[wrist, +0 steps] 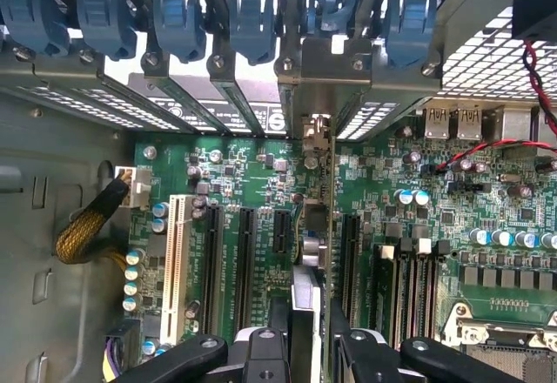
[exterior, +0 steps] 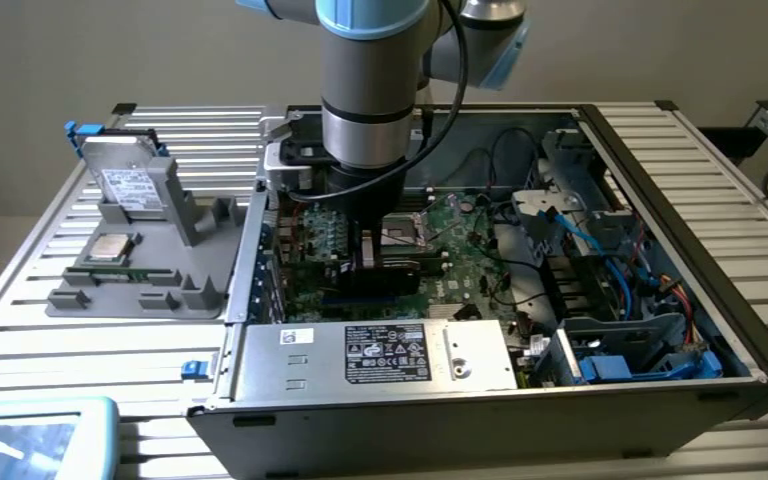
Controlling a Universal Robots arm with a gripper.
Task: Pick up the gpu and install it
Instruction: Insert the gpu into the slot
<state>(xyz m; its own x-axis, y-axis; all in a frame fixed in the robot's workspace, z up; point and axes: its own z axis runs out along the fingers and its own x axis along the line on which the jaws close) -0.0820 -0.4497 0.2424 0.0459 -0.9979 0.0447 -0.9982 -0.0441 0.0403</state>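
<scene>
One arm is reaching straight down into the open computer case (exterior: 651, 330), and its jaws (wrist: 309, 348) are clamping the card (wrist: 315, 226) edge-on between them, so from the wrist it is showing as little more than a thin upright strip running away from the jaws toward the back wall of the case. Held that way, its long lower edge is lining up with the slots on the green board (wrist: 252, 183), and its metal end is pointing at the row of blue clips (wrist: 183, 17) and slot covers at the rear, where a bracket would need to sit. The card is standing between two long black slots (wrist: 213, 261), one just to either side of the jaws; whether its edge is already touching the board I cannot tell.

In the exterior view the card (exterior: 387, 262) is hanging low over the middle of the board, under the arm's wrist. Well away from the jaws, outside the case on the slatted counter (exterior: 37, 330), a grey holder (exterior: 144, 290) is keeping a silver drive (exterior: 131, 185) propped up and a small square chip (exterior: 111, 247) lying flat.
</scene>
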